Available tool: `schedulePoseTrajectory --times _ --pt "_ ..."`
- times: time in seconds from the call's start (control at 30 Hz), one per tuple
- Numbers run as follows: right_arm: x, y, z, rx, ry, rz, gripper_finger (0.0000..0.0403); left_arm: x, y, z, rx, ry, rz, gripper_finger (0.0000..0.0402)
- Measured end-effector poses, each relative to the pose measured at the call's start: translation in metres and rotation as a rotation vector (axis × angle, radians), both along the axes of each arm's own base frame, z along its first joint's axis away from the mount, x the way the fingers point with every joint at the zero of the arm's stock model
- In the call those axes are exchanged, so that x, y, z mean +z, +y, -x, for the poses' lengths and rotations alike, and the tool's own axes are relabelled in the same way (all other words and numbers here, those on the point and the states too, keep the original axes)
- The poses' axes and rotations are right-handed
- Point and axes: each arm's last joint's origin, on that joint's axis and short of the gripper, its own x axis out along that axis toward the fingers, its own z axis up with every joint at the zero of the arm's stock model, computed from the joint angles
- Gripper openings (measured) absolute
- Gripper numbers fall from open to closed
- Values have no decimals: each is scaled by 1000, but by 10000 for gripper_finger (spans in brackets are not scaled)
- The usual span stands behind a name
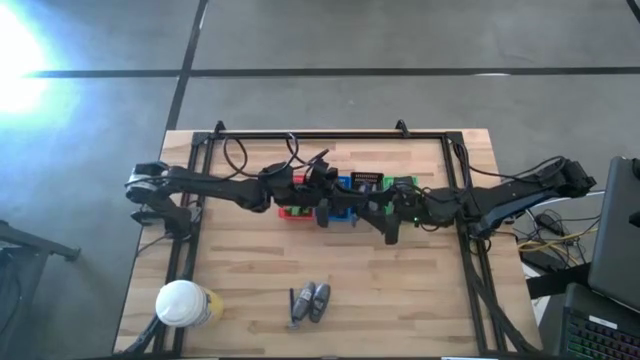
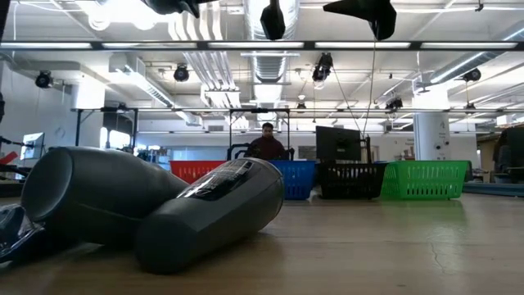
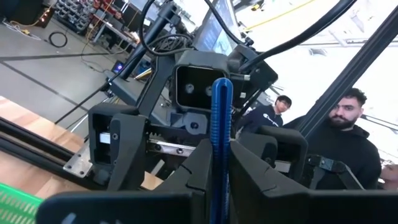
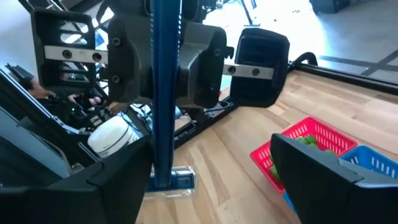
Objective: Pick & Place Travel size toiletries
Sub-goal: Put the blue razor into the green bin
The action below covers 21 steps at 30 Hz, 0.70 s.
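Blue stick: a thin, flat, ribbed blue plastic stick (image 3: 221, 143) stands upright between my left gripper's (image 3: 219, 168) dark fingers, over the row of baskets at mid-table; my left jaws are clenched on it.
Same stick, other side: in the right wrist view the blue stick (image 4: 165, 93) runs top to bottom just in front of my right gripper (image 1: 392, 228); one right finger shows well off to the side, so those jaws look released, holding nothing.
Handover: I judge the stick is passing between my two grippers above the baskets, or is about to drop into one; which, I cannot tell.
Done so far: green packets (image 4: 306, 142) already lie in the red basket (image 4: 311, 134).
Left to do: two grey oval bottles (image 1: 314, 298) lie side by side at the near edge of the table, a thin dark stick (image 1: 293, 306) touching them; none is binned yet.
Bottle feel: smooth, matte, rounded, tapering to a cap; likely to roll.
Baskets: slotted plastic, red, blue basket (image 2: 293, 178), black basket (image 2: 350, 179), green basket (image 2: 424, 179) in a row.
Table: pale wood-plank table (image 1: 400, 290), dark metal frame around it.
Jar: white-lidded yellowish jar (image 1: 185, 303) at the near left corner, not mine to move.
Beyond: people (image 3: 345, 146) stand behind the table.
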Motion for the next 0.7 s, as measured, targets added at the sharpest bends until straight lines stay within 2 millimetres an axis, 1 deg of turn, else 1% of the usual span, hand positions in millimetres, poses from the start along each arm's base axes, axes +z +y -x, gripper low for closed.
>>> schedulePoseTrajectory --times 0.17,0.37,0.53,0.7 --pt "-1 0 0 1 11 0 293 -5 -2 -4 -6 13 2 39" --pt "-3 0 0 0 24 -2 265 -5 -2 -5 -8 19 9 39" --pt "-3 0 0 2 27 -5 217 -7 -2 -5 -2 24 3 39" --pt "-4 0 0 11 38 5 153 -10 -2 -6 2 60 -3 40"
